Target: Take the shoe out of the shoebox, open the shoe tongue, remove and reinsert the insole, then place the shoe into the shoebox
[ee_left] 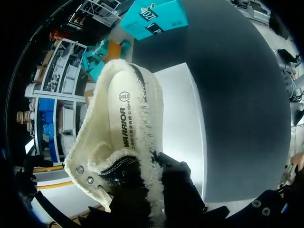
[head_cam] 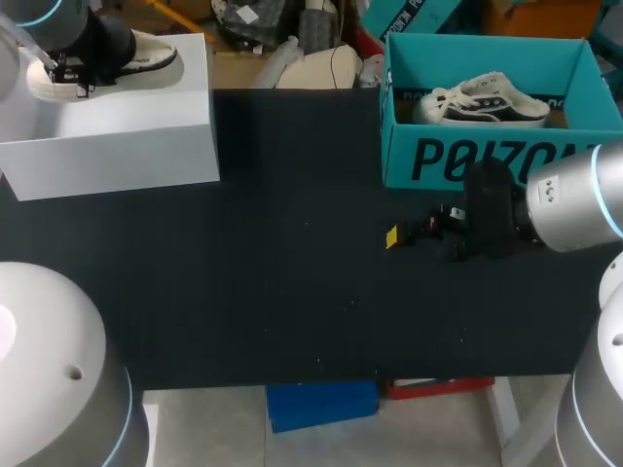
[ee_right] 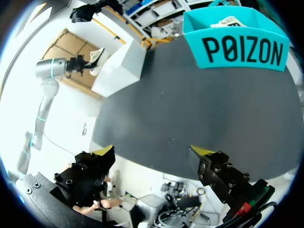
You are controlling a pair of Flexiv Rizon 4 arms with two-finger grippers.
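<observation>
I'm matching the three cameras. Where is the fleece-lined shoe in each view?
Head view: fleece-lined shoe far left, over the white box, in the left tool.
Left wrist view: close ahead in its own tool, white box beneath.
Right wrist view: small, at the left arm's end, beside the white box.
Shared landmark: teal shoebox.

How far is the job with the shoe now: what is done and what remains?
Done: the shoe is out of a box, held by the left gripper over the white box. In hand: its insole lies inside it; whether it was already removed and reinserted, I cannot tell. Left: placing the shoe into the shoebox. The right gripper hangs open and empty before the teal box.
</observation>
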